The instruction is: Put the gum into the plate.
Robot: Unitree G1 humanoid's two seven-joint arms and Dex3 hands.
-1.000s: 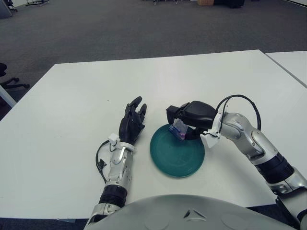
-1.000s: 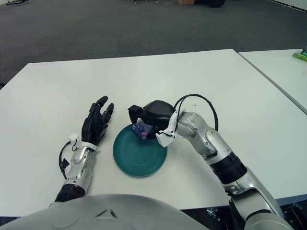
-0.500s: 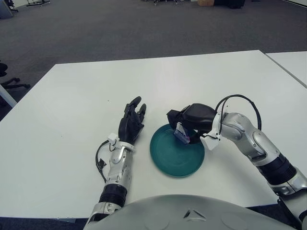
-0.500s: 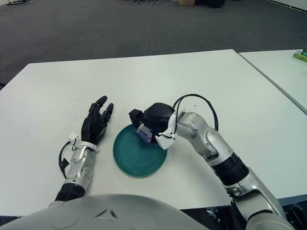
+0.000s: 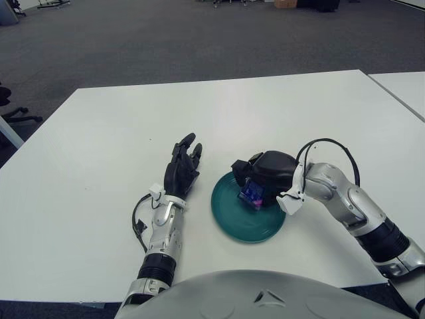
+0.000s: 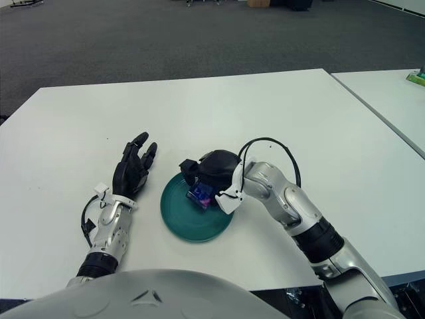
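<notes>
Since a second ago our right hand [image 5: 260, 178] has dropped and pulled back a bit toward the lower part of the frame, and the plate [image 5: 234, 222] looks like it slid slightly right with it; the left hand hasn't budged. Left eye view first: the right hand sits just right of frame centre, over the upper right part of the teal plate, fingers curled around the gum [image 5: 252, 194], a small purple-blue pack poking out below the palm. So the gum is directly under the hand and right over the plate's inner surface, we'd guess touching it or nearly so, though we can't tell for sure. Its long axis seems to run roughly up-down in the frame, tilted a little. The left hand [image 5: 182, 171] shows just left of the plate, fingers relaxed and spread, holding nothing. Right eye view: same story, right hand [image 6: 207, 174] near centre, gum [image 6: 200, 195] tucked under the fingers above the upper right of the plate [image 6: 179, 222], left hand [image 6: 130, 171] left of it. We reckon the next bit is just letting go, since the gum lies straight below the grip and inside the rim.
</notes>
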